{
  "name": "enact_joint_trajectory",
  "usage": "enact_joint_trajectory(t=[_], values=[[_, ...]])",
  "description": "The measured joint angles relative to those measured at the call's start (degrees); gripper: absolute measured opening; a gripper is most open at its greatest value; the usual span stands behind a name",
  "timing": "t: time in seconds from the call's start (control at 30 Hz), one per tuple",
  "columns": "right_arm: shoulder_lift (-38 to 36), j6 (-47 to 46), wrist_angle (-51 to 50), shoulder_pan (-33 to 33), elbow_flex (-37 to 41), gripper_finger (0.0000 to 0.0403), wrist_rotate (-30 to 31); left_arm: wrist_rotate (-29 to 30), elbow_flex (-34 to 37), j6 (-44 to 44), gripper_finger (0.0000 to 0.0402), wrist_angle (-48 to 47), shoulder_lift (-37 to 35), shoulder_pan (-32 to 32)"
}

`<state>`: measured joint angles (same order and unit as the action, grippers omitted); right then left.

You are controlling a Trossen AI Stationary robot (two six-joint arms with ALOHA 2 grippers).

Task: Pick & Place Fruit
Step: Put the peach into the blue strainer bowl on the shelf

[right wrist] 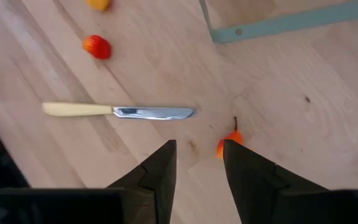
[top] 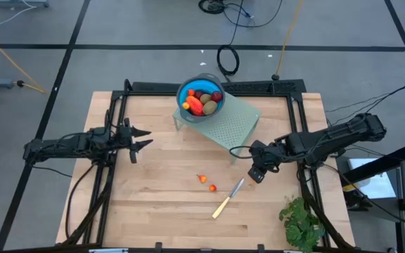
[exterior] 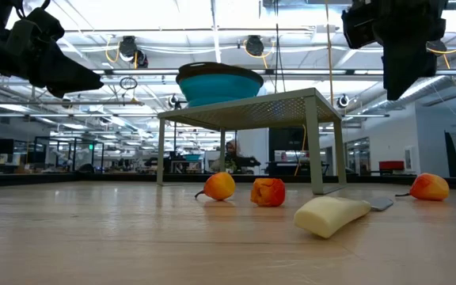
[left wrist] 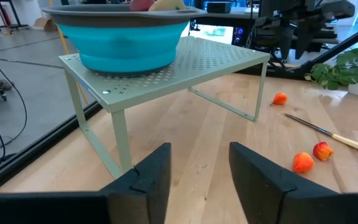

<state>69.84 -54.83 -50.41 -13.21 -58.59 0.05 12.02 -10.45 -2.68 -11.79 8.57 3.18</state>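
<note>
A blue bowl stands on a pale green perforated rack at the table's far middle and holds brownish-green, dark red and red-orange fruit. Two tiny orange-red pieces lie on the table in front of the rack. A third tiny piece lies on the table just below my right gripper, which is open, points down and hangs well above the table. My left gripper is open and empty, left of the rack, pointing toward it.
A pale-handled knife lies on the table near the tiny pieces, its blade toward my right gripper. A leafy green bunch lies at the near right corner. A dark frame runs along the table's far and side edges.
</note>
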Motion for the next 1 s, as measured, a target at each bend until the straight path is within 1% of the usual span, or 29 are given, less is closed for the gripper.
enact_joint_trajectory(t=[0.3, 0.5, 0.57, 0.73, 0.9, 1.0], values=[[2.4, -1.0, -0.1, 0.0, 0.0, 0.0128, 0.0, 0.0, 0.0, -0.1, 0.0061, 0.0, 0.0, 0.0], [2.9, -5.9, -1.0, 0.0, 0.0, 0.013, 0.1, 0.0, 0.0, -0.4, 0.0007, 0.0, 0.0, 0.0], [2.9, -7.2, -1.0, 0.0, 0.0, 0.0134, 0.1, 0.0, 0.0, -0.4, 0.0004, 0.0, 0.0, 0.0], [2.9, -9.7, -1.4, 0.0, 0.0, 0.015, 0.1, 0.1, 0.0, -0.4, 0.0015, 0.0, 0.0, 0.0], [3.3, -10.5, -2.1, 0.0, 0.0, 0.0167, 0.0, 0.1, 0.0, -0.4, 0.0003, 0.0, 0.0, 0.0], [3.3, -10.9, -2.2, 0.0, 0.0, 0.0176, 0.0, 0.1, 0.0, -0.4, 0.0006, 0.0, 0.0, 0.0]])
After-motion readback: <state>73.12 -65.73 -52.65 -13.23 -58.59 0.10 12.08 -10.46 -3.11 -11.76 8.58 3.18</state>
